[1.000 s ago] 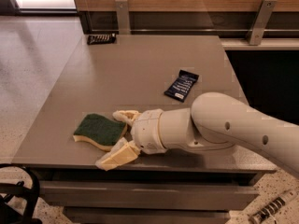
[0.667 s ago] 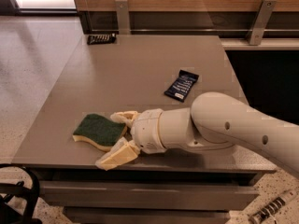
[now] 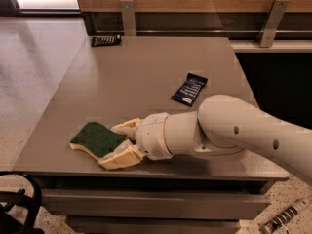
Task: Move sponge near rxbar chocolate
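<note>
End effector (image 3: pixel 112 145) first, in the camera view: its two cream fingers (image 3: pixel 124 157) sit low over the front of the grey desk (image 3: pixel 146 72), one on each side of the right end of the sponge (image 3: pixel 96 138), a wavy-edged rectangular pad with a dark green scouring top and a pale yellow foam body. The fingers are spread only as wide as the sponge and look pressed against its foam, so I judge it gripped. The sponge lies flat, or nearly so, near the desk's front-left corner, with the thick white arm (image 3: pixel 234 130) reaching in from the right.

At the far-left back edge of the desk lies another bar, a small flat black rectangular wrapper, well apart from the sponge. A dark blue bar wrapper with white print (image 3: pixel 189 89) rests right of centre, just beyond the arm; it is the rxbar chocolate, the target.

The step in hand looks like the grasp, with the carry not yet done. The next move calls for lifting the sponge a little, taking it back and to the right, toward the blue wrapper, and setting it down just beside that wrapper.
</note>
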